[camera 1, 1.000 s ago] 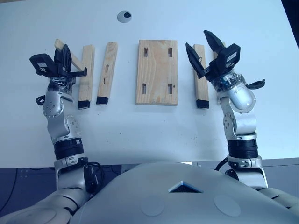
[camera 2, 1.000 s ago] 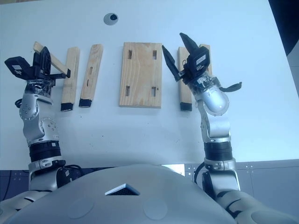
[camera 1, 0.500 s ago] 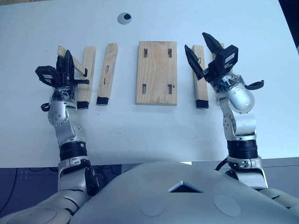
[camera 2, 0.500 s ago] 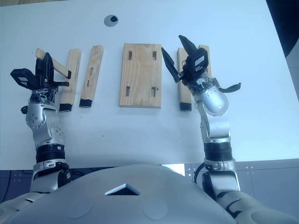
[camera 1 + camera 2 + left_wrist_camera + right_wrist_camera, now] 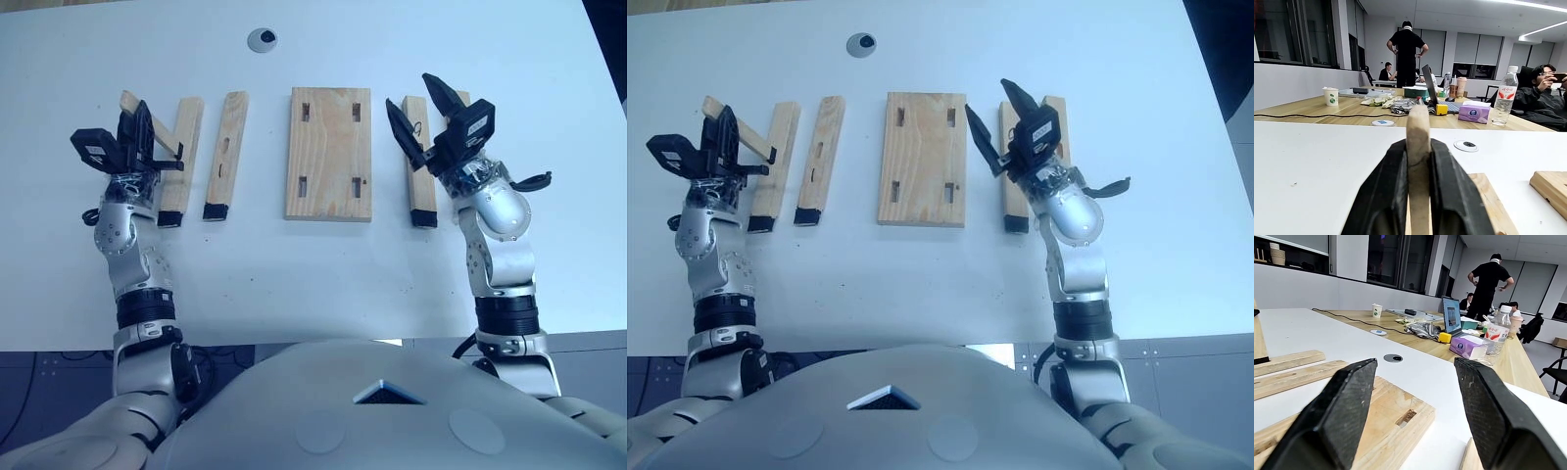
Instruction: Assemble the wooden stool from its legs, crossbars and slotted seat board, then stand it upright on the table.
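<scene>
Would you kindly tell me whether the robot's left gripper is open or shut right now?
Shut: the left gripper has both black fingers pressed against the thin light wooden bar between them.

left gripper [image 5: 1418, 147], held crossbar [image 5: 1418, 122], shifted slightly inward

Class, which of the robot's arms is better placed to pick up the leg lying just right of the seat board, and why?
Right. The right gripper hangs open over that leg; the left gripper is shut on a wooden bar beyond the seat board.
</scene>
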Motion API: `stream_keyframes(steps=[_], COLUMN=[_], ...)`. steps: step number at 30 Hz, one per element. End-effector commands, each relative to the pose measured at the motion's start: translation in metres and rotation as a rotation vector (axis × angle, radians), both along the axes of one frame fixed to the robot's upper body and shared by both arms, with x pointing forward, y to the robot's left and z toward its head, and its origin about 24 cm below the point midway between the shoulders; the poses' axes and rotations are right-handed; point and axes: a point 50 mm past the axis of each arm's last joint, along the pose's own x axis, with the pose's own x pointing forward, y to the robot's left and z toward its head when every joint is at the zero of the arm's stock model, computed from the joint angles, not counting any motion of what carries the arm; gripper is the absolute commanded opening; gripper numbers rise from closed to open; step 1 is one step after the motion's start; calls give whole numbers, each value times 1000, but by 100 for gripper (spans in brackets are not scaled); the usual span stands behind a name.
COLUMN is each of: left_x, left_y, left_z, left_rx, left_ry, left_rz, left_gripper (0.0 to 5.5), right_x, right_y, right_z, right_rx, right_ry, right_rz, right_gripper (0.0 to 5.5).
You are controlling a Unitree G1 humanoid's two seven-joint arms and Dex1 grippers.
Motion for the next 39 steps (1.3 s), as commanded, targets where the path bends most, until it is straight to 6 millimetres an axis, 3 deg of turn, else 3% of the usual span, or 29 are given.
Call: stream_keyframes(steps=[1, 3, 6, 9, 16, 25, 30, 39], left_x=[-28, -22, -17, -23, -54, -49, -55, -52], left_y=[-6, -6, -3, 7, 7, 2, 1, -6], left_z=[-44, -31, -4, 9, -17, -13, -24, -23], left_rx=[-15, 40, 78, 111, 45, 41, 74, 95], left_ry=[223, 177, 103, 143, 468, 512, 598, 631], left_rz=[29, 19, -18, -27, 42, 17, -4, -53], left_gripper=[38, 38, 100, 146, 258, 396, 396, 262], right_x=[0, -2, -5, -10, -12, -14, -15, -15], right_y=[-3, -4, -15, -30, -40, -31, -30, -21], right_z=[-1, -2, 0, -2, -7, -20, -21, -24], right_rx=[-25, -40, -47, -52, -92, -115, -117, -108], right_ry=[14, 18, 18, 32, 50, 119, 127, 142], right_rz=[-3, -4, -51, -120, -194, -186, -185, -174], right_gripper=[291, 291, 291, 291, 291, 291, 291, 291])
